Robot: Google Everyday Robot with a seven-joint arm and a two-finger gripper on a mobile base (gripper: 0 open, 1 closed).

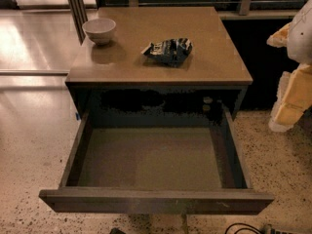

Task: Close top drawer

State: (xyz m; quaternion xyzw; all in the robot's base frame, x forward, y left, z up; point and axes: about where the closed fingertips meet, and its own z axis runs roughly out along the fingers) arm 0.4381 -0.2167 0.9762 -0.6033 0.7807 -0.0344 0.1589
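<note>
the drawer (pixel 156 201) is pulled far out of the cabinet (pixel 204 69), toward the camera. its flat dark front panel runs across the bottom of the view, almost as wide as the cabinet, and its grey-olive floor lies bare between the two dark side walls. behind it the cabinet opening is dark.

on the cabinet top, a pale bowl (pixel 99 29) sits upright near the back left corner. a crumpled dark bag (pixel 168 50) lies near the middle, well apart from the bowl.

the gripper (pixel 294 94) shows as white and yellowish shapes at the right edge of the view, beside the cabinet's right side, higher than the drawer and apart from it. i cannot tell how far open it is, or whether it holds anything.

the cabinet stands on a speckled floor (pixel 29 150).
</note>
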